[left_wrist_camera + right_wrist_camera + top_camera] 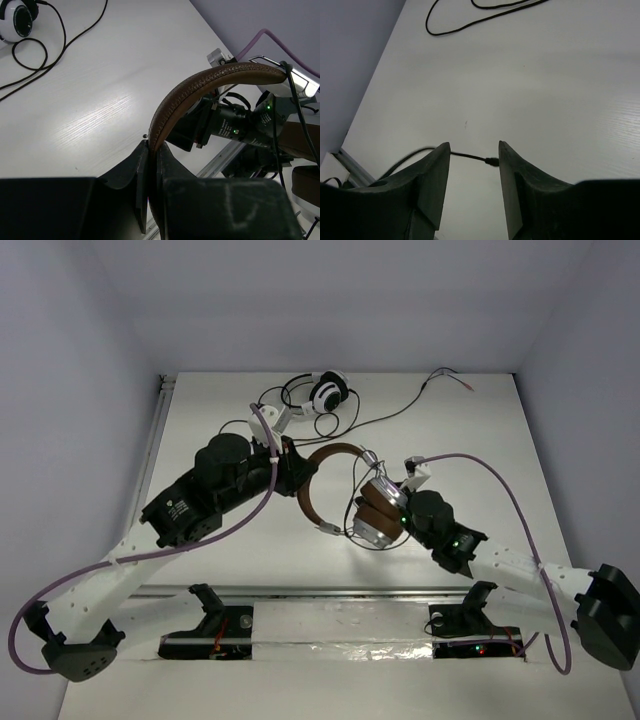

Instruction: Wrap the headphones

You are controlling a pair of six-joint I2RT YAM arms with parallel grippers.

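The headphones (378,512) had a headband (200,90) of brown leather, matt and finely grained, with a stitched seam along its edge. The earcups (385,502) looked like brown leather set in shiny silver metal. Their cable (470,157) was thin, black and dull. The left gripper (151,150) and the right gripper (474,150) were matt black plastic, the left one's body scuffed pale in places. The worktop (100,110) was white and smooth, with a fine wood-like grain and a soft sheen. Near the far edge, the white-and-black headphones (325,392) were glossy plastic. A silvery metal rail (330,592) lined the near edge. The hose (515,505) over the right arm looked like smooth purple plastic.
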